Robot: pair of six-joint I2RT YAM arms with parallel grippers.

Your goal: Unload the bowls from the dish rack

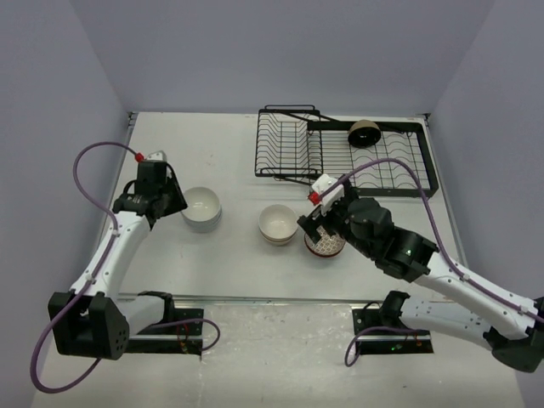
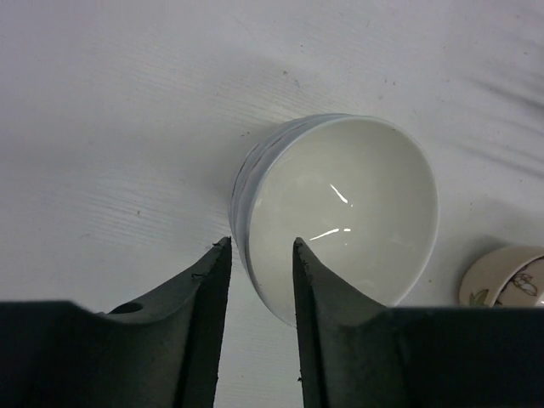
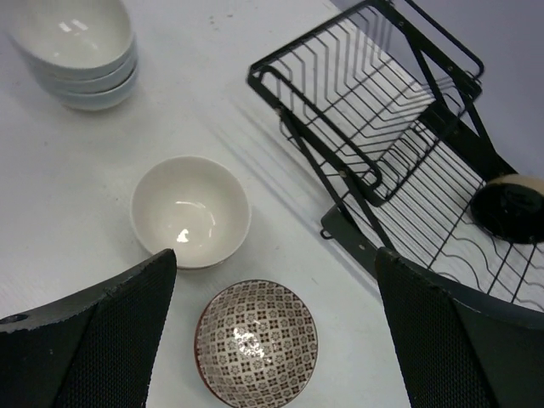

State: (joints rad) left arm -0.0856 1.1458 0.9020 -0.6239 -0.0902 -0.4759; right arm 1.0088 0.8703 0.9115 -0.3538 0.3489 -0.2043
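Note:
My left gripper [image 1: 178, 201] stands at the near rim of a stack of white bowls [image 1: 202, 209]. In the left wrist view its jaws are parted around the top white bowl's [image 2: 348, 204] rim, one finger inside and one outside, with a gap showing. My right gripper [image 3: 274, 255] is wide open above a reddish-brown patterned bowl [image 3: 255, 344] that sits on the table. A cream bowl [image 3: 189, 211] sits just left of it. The black wire dish rack [image 1: 293, 144] stands at the back, with a black-inside bowl [image 1: 364, 133] lying in its flat tray.
The edge of another cream bowl with a floral print [image 2: 510, 276] shows at the right of the left wrist view. The stack of white bowls [image 3: 76, 42] is also seen far left in the right wrist view. Grey walls close in the table [image 1: 212, 153].

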